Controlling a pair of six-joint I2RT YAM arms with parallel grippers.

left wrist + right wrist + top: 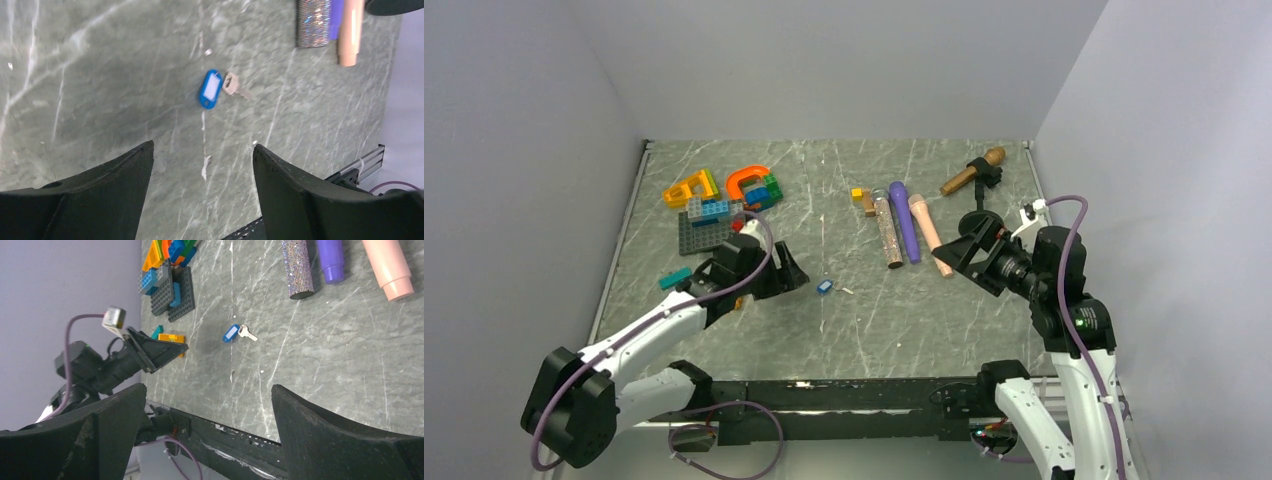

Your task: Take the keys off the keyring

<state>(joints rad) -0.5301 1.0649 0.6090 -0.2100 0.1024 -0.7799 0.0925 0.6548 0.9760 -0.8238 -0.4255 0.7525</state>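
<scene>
The keyring (825, 287) is a tiny bright-blue oval with a pale centre, lying flat on the grey marbled table (874, 330). One small silver key (234, 86) lies against its end, and I cannot tell whether they are still joined. My left gripper (790, 272) hovers just left of the keyring, open and holding nothing. In the left wrist view the keyring (210, 89) lies ahead of the open gripper (202, 145). My right gripper (960, 256) stands open and apart to the right. Its wrist view shows the keyring (230, 333) and key (247, 332) well beyond the gripper (208, 387).
Toy bricks on a grey baseplate (704, 232) sit at the back left, with a teal bar (675, 278) nearer. A glitter stick (887, 232), a purple one (905, 220) and a pink one (930, 234) lie at centre right. A gold microphone (972, 172) is at the back right.
</scene>
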